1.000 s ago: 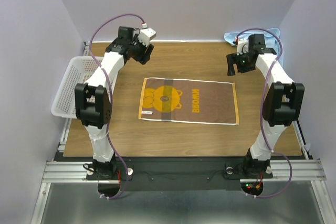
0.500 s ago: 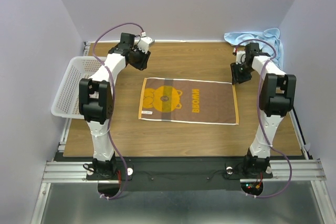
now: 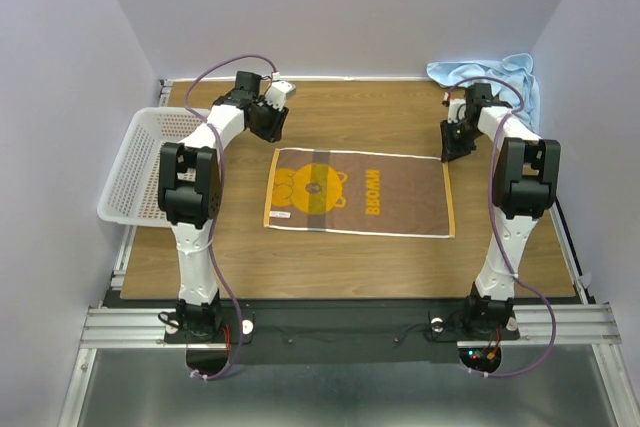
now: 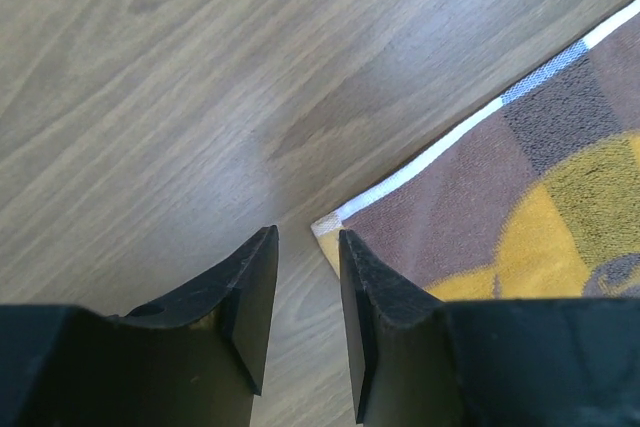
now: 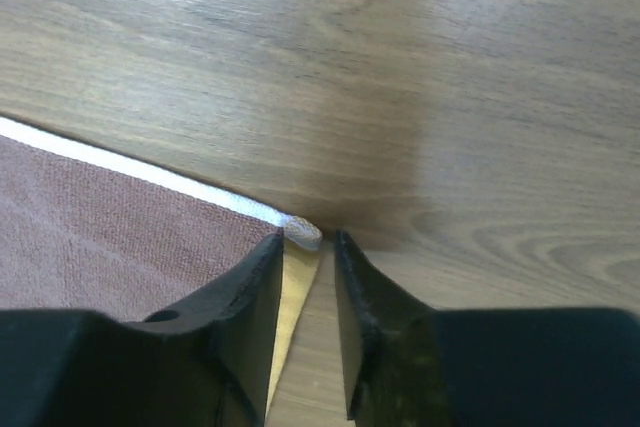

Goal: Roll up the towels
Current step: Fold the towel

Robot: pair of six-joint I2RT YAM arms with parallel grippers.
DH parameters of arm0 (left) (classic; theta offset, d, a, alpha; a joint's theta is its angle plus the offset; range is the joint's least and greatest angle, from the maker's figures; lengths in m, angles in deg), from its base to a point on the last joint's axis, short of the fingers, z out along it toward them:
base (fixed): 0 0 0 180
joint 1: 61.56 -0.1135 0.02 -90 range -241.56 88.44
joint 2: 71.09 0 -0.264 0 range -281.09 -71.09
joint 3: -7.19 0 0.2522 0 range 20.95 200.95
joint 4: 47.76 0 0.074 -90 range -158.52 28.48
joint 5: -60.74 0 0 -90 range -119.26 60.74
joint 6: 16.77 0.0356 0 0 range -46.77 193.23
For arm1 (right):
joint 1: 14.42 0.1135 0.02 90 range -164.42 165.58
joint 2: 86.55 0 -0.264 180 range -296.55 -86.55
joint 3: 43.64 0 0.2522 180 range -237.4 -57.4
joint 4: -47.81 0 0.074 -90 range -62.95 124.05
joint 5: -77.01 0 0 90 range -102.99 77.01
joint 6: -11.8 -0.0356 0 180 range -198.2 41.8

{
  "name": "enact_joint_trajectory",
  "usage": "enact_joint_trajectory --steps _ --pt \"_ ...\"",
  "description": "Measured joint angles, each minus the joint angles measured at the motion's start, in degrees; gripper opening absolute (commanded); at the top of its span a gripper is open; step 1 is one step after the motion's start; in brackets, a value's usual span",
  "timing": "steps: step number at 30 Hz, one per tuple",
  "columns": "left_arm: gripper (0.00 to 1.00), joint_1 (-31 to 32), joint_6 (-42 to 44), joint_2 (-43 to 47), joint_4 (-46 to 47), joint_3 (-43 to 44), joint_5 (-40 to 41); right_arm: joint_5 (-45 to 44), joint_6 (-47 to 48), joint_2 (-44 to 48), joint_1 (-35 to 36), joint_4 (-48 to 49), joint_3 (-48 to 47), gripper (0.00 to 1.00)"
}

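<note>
The mustard-yellow and brown towel point(image 3: 358, 192) lies flat in the middle of the table. My left gripper point(image 3: 272, 127) is low by its far left corner. In the left wrist view that corner point(image 4: 328, 226) lies just ahead of my left gripper point(image 4: 307, 237), whose narrow open gap shows the towel's yellow edge beside bare wood. My right gripper point(image 3: 452, 145) is down at the far right corner. In the right wrist view the white-edged corner point(image 5: 302, 234) sits between the tips of my right gripper point(image 5: 307, 239), jaws narrowed, wood still showing beside one finger. The light blue towel point(image 3: 492, 72) is bunched at the back right.
A white perforated basket point(image 3: 135, 162) stands at the table's left edge. The wooden table point(image 3: 360, 112) has walls close behind and to both sides.
Both arms have come down and inward to the towel's far corners. Both grippers have narrowed, the right one still closing around its corner.
</note>
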Motion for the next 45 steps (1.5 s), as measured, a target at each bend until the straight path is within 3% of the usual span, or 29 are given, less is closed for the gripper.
enact_joint_trajectory --steps 2,3,4,30,36,37,41,45 --pt "0.45 -0.07 -0.24 -0.96 -0.09 0.02 -0.26 0.52 -0.20 0.00 -0.02 0.00 -0.02 0.15" --pt "0.46 -0.13 -0.46 -1.36 -0.13 0.02 -0.57 0.70 -0.37 0.00 -0.02 -0.02 -0.02 0.02" --pt "0.46 -0.17 -0.66 -1.75 -0.15 0.02 -0.94 0.92 -0.44 0.00 -0.02 0.02 -0.02 0.00" --pt "0.43 -1.25 -3.26 -6.21 -0.44 0.85 -3.37 4.26 -0.50 0.00 -0.02 0.02 -0.26 0.01" --pt "0.28 -1.25 -3.15 -6.27 0.11 -0.39 -2.95 4.61 -0.68 0.00 -0.02 -0.04 -0.90 0.00" --pt "0.18 -1.25 -3.15 -6.27 0.31 -0.55 -2.93 4.61 -0.68 0.00 -0.02 0.02 -1.03 0.01" --pt "0.00 -1.25 -3.21 -6.27 0.61 -0.57 -3.06 4.72 -0.85 -0.02 -0.02 -0.04 -1.38 0.01" --pt "0.00 -1.36 -3.28 -6.25 0.81 -0.52 -3.39 4.76 -0.94 -0.04 -0.02 -0.24 -2.51 0.01"
